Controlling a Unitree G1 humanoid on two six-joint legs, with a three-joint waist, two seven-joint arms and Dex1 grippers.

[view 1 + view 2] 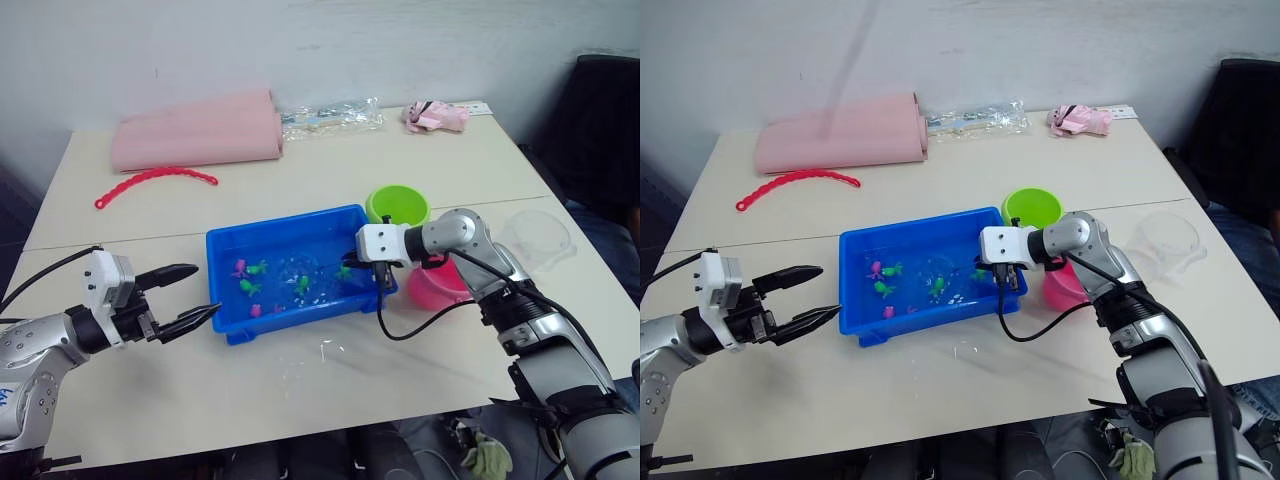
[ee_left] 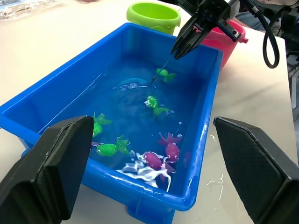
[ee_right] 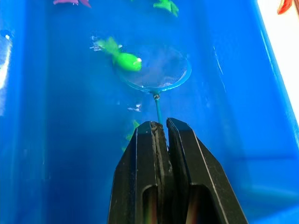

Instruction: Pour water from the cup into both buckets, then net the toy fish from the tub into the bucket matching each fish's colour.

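Blue plastic defines the work area in the left eye view: the tub (image 1: 300,270) sits mid-table holding water and the toy fish (image 1: 252,288), with the green bucket (image 1: 397,205) and the pink bucket (image 1: 438,285) just beside its right end and the cup (image 1: 540,236) further right, well apart. The right gripper (image 1: 350,268) reaches over the tub's right end; the left gripper (image 1: 190,295) hovers just off the tub's left wall, fingers spread wide and holding nothing. In the left wrist view, the right gripper (image 2: 187,42) points down into the tub with the thin net handle running from its tips to the water near a green fish (image 2: 163,73). In the right wrist view, the right gripper (image 3: 161,128) is clamped tight on the handle of the net (image 3: 156,70), whose long axis extends straight ahead of the fingertips. The hoop lies submerged directly beyond them, and the green fish (image 3: 120,57) overlaps the hoop's rim on one side (partly inside, partly outside). The right arm is the nearer one; the coming scoop likely requires shifting the hoop sideways under that fish before lifting toward the green bucket.
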